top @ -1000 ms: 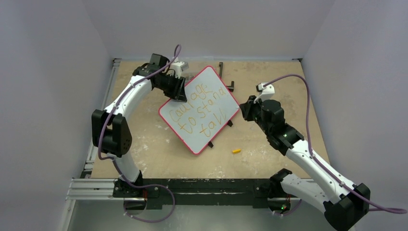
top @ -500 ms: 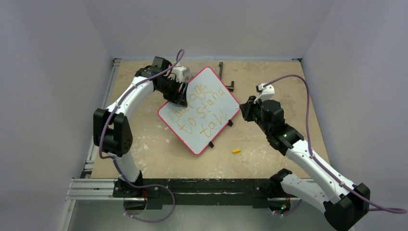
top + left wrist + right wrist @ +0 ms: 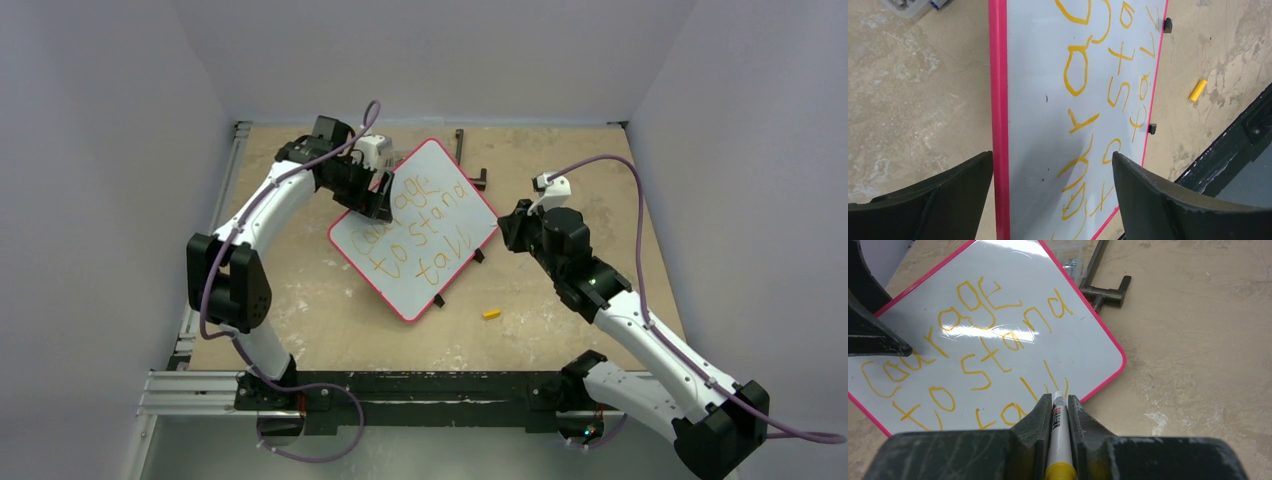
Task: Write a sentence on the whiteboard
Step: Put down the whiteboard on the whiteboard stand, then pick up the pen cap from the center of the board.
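The whiteboard (image 3: 415,228) stands at a slant, turned diamond-wise on the table, pink-rimmed, with small black clips (image 3: 1151,129) at its edge. The sentence (image 3: 420,222) in orange-yellow reads "courage to stand tall" in three lines (image 3: 983,347). My left gripper (image 3: 375,195) stands open at the board's far left edge. Its two fingers straddle the pink rim (image 3: 998,100) without touching it, left gripper (image 3: 1052,157). My right gripper (image 3: 510,228) hovers off the board's right corner, shut on a white marker (image 3: 1057,435) with a yellow band, its tip pointing at "tall", right gripper (image 3: 1055,397).
A yellow marker cap (image 3: 491,313) lies on the table near the board's front corner. A black metal bracket (image 3: 470,160) and a clear box of small parts (image 3: 908,6) sit beyond the board's far edges. A black rail (image 3: 400,390) runs along the near edge; walls close three sides.
My left gripper's jaws have spread wide and let go of the whiteboard's left edge, and its wrist has turned a little. The board and the right arm have stayed put.
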You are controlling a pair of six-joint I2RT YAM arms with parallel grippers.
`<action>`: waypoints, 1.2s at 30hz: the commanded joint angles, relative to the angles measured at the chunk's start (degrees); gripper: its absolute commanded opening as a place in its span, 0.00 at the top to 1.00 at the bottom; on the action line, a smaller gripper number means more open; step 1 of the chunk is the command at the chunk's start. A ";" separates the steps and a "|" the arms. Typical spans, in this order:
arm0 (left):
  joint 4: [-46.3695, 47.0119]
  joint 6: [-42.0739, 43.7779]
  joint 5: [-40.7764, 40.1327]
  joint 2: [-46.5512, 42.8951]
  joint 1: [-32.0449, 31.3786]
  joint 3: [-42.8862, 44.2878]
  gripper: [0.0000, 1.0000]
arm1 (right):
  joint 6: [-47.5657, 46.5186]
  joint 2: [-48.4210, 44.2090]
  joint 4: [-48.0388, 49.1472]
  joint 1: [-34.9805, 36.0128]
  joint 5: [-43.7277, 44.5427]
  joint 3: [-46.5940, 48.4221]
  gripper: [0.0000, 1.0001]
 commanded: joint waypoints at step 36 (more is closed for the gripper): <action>9.65 -2.75 -9.40 -23.90 -33.42 -14.16 0.19 | -0.69 -0.54 -9.73 -0.07 10.44 26.66 1.00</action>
